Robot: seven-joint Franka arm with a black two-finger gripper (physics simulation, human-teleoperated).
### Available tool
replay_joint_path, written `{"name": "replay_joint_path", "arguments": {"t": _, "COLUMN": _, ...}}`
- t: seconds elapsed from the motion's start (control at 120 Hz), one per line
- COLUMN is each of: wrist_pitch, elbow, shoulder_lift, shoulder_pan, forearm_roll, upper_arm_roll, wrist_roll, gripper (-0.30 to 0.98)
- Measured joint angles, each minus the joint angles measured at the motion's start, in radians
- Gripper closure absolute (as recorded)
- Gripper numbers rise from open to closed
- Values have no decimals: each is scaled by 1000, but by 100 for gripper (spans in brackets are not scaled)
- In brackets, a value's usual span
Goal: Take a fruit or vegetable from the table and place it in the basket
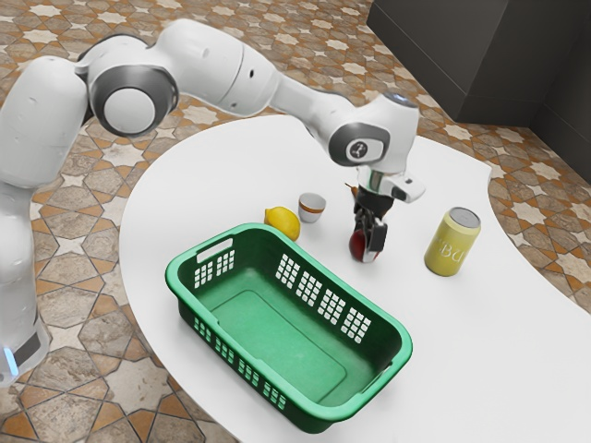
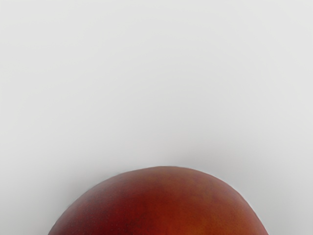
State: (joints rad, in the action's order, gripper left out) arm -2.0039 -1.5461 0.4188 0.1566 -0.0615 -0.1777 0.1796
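In the exterior view, my gripper (image 1: 368, 237) points down at a dark red, round fruit (image 1: 357, 245) beyond the basket's far long side. The gripper overlaps part of the fruit, and whether it holds the fruit is hidden. The wrist view has the red-orange top of the same fruit (image 2: 161, 205) at its lower edge, close under my hand. A yellow lemon (image 1: 283, 222) lies on the table just behind the green basket (image 1: 288, 337), whose visible floor is bare.
On the white table (image 1: 212, 171) stands a yellow-green can (image 1: 452, 243), toward the exterior view's right of the gripper. A small white cup with a brown band (image 1: 312, 208) is beside the lemon. Behind the gripper, a small orange-brown thing (image 1: 353, 189) is partly hidden.
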Motion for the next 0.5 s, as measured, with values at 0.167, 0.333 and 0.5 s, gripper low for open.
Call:
{"name": "replay_joint_path", "arguments": {"t": 0.167, "wrist_pitch": 0, "elbow": 1, "shoulder_lift": 2, "shoulder_pan": 0, "forearm_roll": 0, "upper_arm_roll": 0, "wrist_roll": -2, "gripper": 0}}
{"name": "replay_joint_path", "arguments": {"t": 0.333, "wrist_pitch": -1, "elbow": 1, "shoulder_lift": 2, "shoulder_pan": 0, "forearm_roll": 2, "upper_arm_roll": 0, "wrist_roll": -10, "gripper": 25}}
{"name": "replay_joint_path", "arguments": {"t": 0.5, "wrist_pitch": -2, "elbow": 11, "shoulder_lift": -1, "shoulder_pan": 0, "forearm_roll": 12, "upper_arm_roll": -1, "wrist_roll": -18, "gripper": 31}}
